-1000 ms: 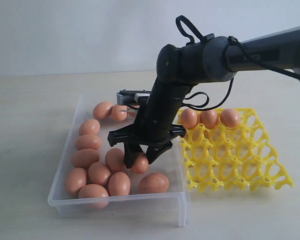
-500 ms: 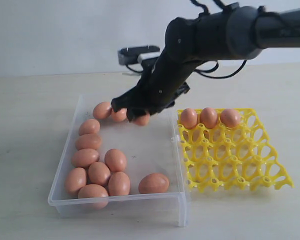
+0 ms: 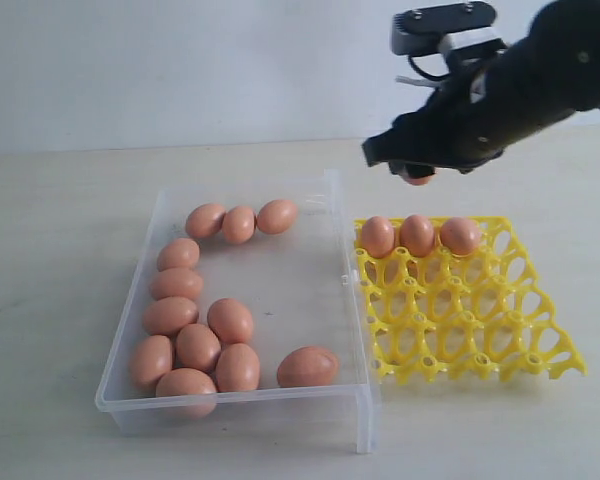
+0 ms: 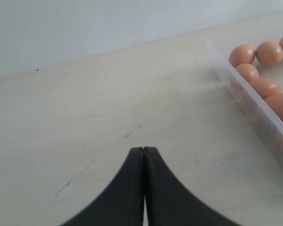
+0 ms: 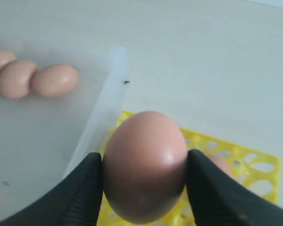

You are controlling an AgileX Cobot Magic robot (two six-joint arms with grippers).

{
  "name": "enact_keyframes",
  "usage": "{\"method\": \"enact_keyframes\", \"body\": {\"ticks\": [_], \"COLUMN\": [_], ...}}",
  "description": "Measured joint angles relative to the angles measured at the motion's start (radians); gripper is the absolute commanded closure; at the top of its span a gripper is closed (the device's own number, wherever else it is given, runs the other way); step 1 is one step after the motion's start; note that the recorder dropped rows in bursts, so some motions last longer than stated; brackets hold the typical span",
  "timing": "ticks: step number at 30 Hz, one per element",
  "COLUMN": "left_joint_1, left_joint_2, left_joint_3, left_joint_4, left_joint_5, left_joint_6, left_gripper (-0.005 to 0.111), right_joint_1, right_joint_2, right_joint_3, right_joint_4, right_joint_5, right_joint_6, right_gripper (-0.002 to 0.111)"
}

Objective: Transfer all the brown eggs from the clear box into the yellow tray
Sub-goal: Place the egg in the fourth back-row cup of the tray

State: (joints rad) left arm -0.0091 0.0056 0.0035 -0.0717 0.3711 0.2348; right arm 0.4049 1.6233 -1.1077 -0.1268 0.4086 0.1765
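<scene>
Right hand (image 3: pixel 420 166) is clamped on one brown egg, the held egg (image 3: pixel 418 179), up in the air over the back edge of the yellow tray (image 3: pixel 480 340), near the corner closest to the clear box (image 3: pixel 240 398). In the right wrist view both fingers (image 5: pixel 80 193) press the held egg (image 5: pixel 145 165) at its waist, so the long axis runs along the fingers, crosswise to the squeeze; the narrower end looks to point out past the fingertips and the blunt end back toward the wrist. In the exterior view only its lower tip shows under the hand, axis roughly vertical. Three brown eggs (image 3: pixel 417 234) sit side by side in the tray's back row, looking upright in their cups. Twelve more lie on their sides in the clear box: three touching in a row at the back wall, the rest bunched down the left side and front, long axes pointing all ways. Left hand (image 4: pixel 144 153) has its fingers pressed together on nothing, high over the bare bench (image 4: pixel 85 94), just outside the box wall (image 4: pixel 254 113)
</scene>
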Motion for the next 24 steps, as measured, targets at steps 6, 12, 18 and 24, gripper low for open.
{"method": "enact_keyframes", "body": {"ticks": [6,12,18,24], "left_joint_1": [0.000,0.000,0.000,0.000], "left_joint_2": [0.000,0.000,0.000,0.000], "left_joint_3": [0.000,0.000,0.000,0.000], "left_joint_4": [0.000,0.000,0.000,0.000], "left_joint_5": [0.000,0.000,0.000,0.000], "left_joint_6": [0.000,0.000,0.000,0.000], "left_gripper": [0.107,0.107,0.107,0.107], "right_joint_1": [-0.096,-0.213,-0.299,-0.343], "right_joint_2": [-0.054,-0.054,-0.037,0.075], "right_joint_3": [0.160,0.295,0.450,0.506], "right_joint_4": [-0.012,-0.004,-0.012,-0.034], "right_joint_5": [-0.178,-0.471,-0.819,-1.003], "right_joint_6": [-0.048,-0.050,-0.046,-0.046], "right_gripper": [0.108,0.108,0.108,0.108]}}
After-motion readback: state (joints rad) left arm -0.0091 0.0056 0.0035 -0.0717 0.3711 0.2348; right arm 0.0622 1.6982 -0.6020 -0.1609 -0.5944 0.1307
